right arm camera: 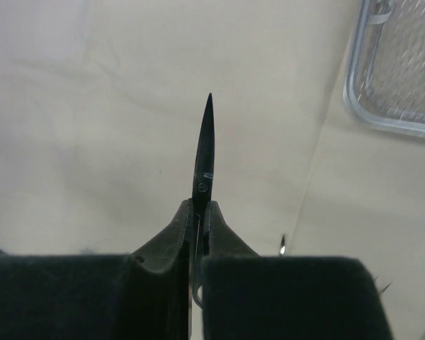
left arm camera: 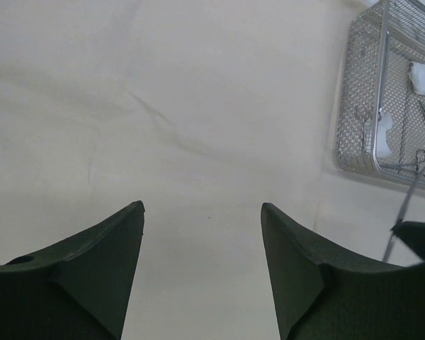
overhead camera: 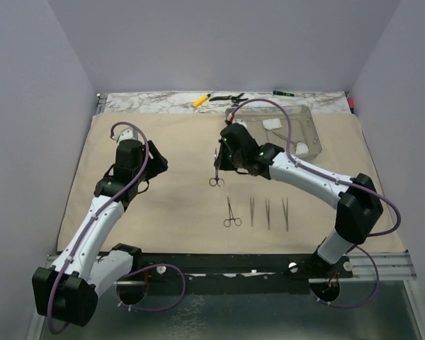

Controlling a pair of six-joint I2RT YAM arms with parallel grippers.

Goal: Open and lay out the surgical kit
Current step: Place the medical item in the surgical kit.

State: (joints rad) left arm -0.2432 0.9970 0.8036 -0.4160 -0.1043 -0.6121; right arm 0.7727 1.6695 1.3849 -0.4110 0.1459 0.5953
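Observation:
The beige cloth wrap lies spread flat over the table. On it, toward the front, lie one ring-handled clamp and three thin tweezers in a row. My right gripper is shut on a pair of scissors, held above the cloth left of the metal mesh tray. White gauze balls sit inside the tray. My left gripper hangs open over bare cloth, holding nothing.
Beyond the cloth's far edge, on a marbled strip, lie a yellow pen, black-handled pliers and a green marker. Grey walls close in both sides and the back. A metal rail runs along the near edge.

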